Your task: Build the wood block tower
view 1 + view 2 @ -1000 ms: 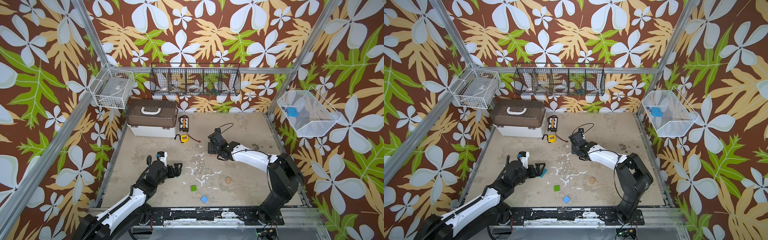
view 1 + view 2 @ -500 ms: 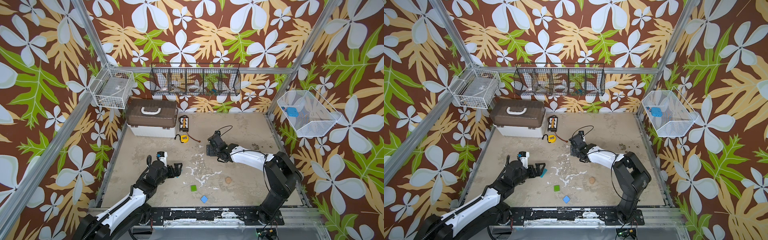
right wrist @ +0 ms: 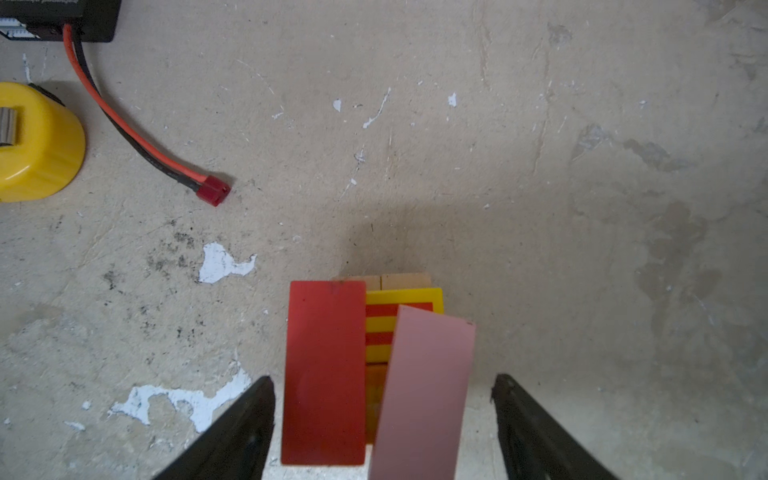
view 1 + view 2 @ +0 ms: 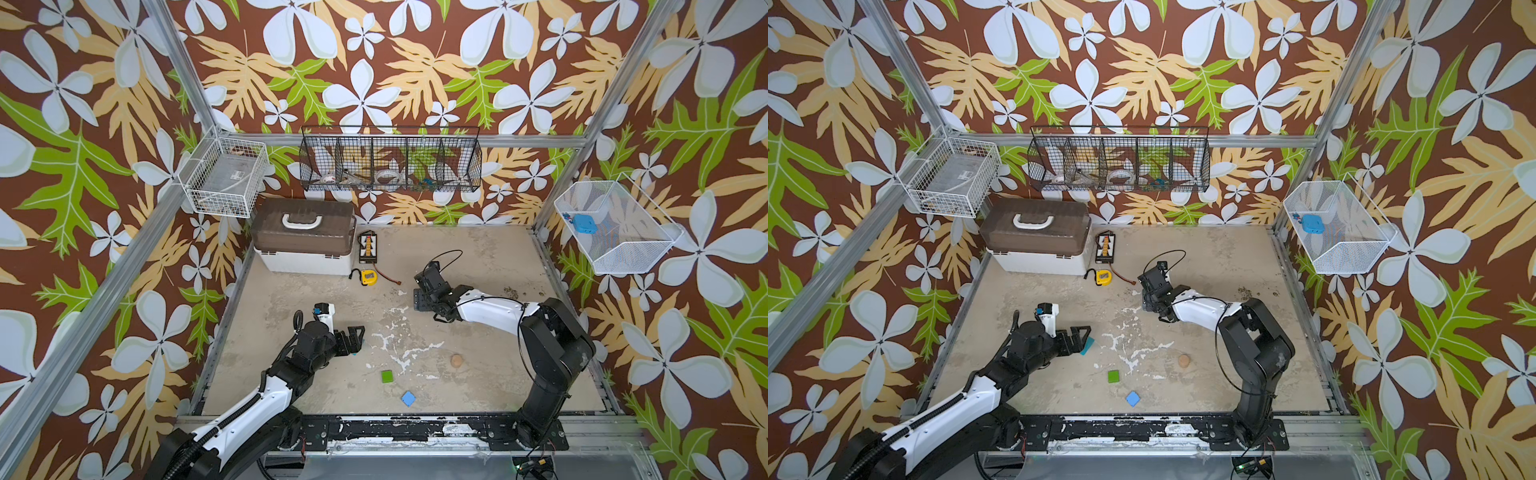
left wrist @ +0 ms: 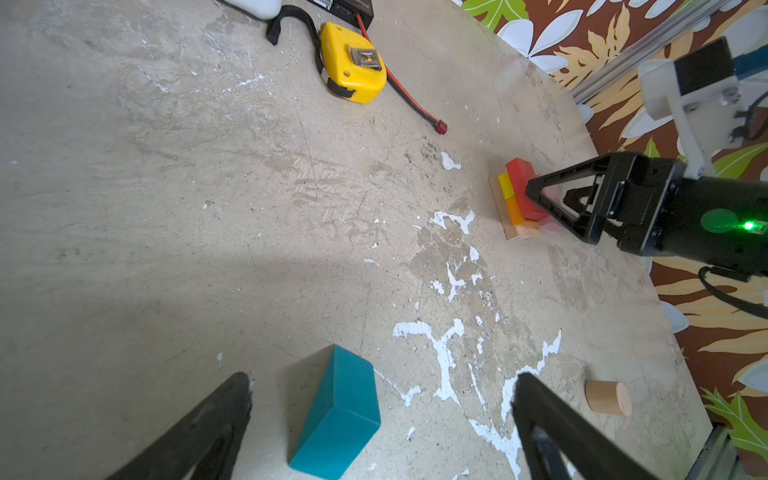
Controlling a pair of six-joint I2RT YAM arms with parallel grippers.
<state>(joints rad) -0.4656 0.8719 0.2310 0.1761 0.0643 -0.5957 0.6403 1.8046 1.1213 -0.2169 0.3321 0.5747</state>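
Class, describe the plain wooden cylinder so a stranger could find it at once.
On the worn beige table, look near the front edge. A green block, a blue block and the wooden cylinder lie there, the cylinder nearest the right arm. It alone is round and unpainted.

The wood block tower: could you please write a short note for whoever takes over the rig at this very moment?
Left pincer: open, held above the teal block on the table, not gripping it.
Right pincer: open around the top of the tower, with gaps on both sides.
Done: plain wood base, then yellow block and orange block, with red block and pink block on top; pink lies skewed.
Left: probably straighten pink, then add the teal block, green block, blue block and wood cylinder, all loose on the table.
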